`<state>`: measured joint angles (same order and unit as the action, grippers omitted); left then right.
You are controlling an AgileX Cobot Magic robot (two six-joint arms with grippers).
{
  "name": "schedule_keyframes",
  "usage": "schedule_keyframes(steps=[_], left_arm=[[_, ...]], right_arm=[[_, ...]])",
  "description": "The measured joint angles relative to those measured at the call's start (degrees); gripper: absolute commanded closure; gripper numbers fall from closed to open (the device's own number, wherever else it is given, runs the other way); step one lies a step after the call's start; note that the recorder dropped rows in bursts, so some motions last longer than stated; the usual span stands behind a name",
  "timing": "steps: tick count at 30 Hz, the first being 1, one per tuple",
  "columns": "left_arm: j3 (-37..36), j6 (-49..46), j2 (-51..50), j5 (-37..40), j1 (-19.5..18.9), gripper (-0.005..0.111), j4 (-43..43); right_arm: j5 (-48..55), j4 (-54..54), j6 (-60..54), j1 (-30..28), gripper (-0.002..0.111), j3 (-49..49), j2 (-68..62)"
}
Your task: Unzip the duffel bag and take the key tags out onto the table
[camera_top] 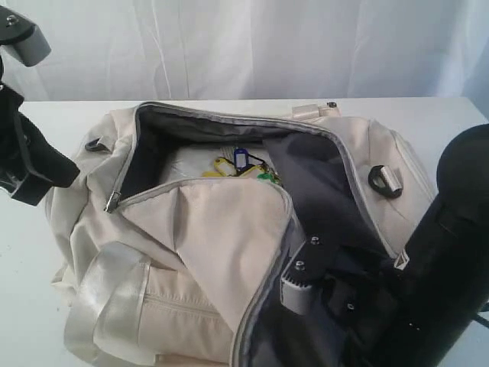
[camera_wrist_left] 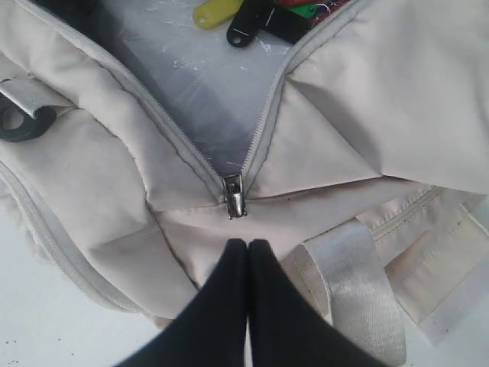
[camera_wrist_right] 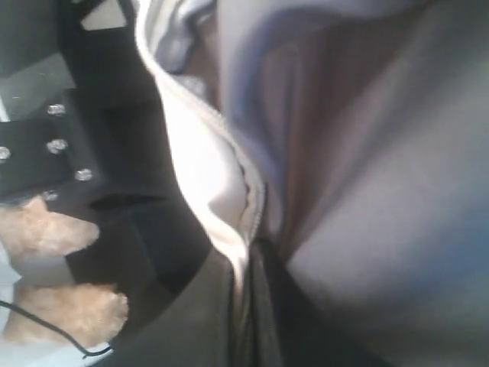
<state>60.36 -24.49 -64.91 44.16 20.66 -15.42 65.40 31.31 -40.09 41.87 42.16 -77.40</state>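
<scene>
The duffel bag (camera_top: pixel 229 252) lies unzipped on the table (camera_top: pixel 428 115), key tags (camera_top: pixel 243 164) visible inside. The right gripper (camera_wrist_right: pixel 248 256) pinches the bag's rim; the left gripper (camera_wrist_left: pixel 247 243) (tips pressed together, empty) hovers beside the zipper pull (camera_wrist_left: pixel 234 196). Holding the mouth wide should ease the reach

Matt cream cloth duffel bag (camera_top: pixel 221 252), glossy webbing strap (camera_top: pixel 114 294), metal zipper pull (camera_wrist_left: pixel 234 196)

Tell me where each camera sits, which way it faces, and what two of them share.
Exterior: raised above the table, looking down on the open duffel bag; left arm and right arm at its edges.
Left wrist: looks down at the zipper pull; shut left gripper just short of it.
Right wrist: close, blurred, along the bag's rim; right gripper pinching it.
Shared: exterior and left wrist both show the key tags inside the bag.
</scene>
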Motion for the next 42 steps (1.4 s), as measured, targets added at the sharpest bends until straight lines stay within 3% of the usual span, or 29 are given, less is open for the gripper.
schedule_keyframes(steps=[4, 8, 12, 18, 31, 42], left_arm=[[0.0, 0.0, 0.0, 0.0, 0.0, 0.107, 0.0], [0.0, 0.0, 0.0, 0.0, 0.0, 0.107, 0.0], [0.0, 0.0, 0.0, 0.0, 0.0, 0.107, 0.0], [0.0, 0.0, 0.0, 0.0, 0.0, 0.107, 0.0], [0.0, 0.0, 0.0, 0.0, 0.0, 0.107, 0.0], [0.0, 0.0, 0.0, 0.0, 0.0, 0.107, 0.0]], right_arm=[[-1.61, -1.48, 2.44, 0.12, 0.097, 0.0, 0.0], [-1.74, -1.7, 3.61, 0.12, 0.065, -0.13, 0.0], [-1.35, -1.94, 4.2, 0.12, 0.048, -0.62, 0.0], [2.53, -2.08, 5.65, 0.12, 0.047, 1.62, 0.23], [4.13, -2.4, 8.45, 0.12, 0.047, 17.85, 0.93], [4.35, -6.08, 9.68, 0.12, 0.048, 21.69, 0.93]])
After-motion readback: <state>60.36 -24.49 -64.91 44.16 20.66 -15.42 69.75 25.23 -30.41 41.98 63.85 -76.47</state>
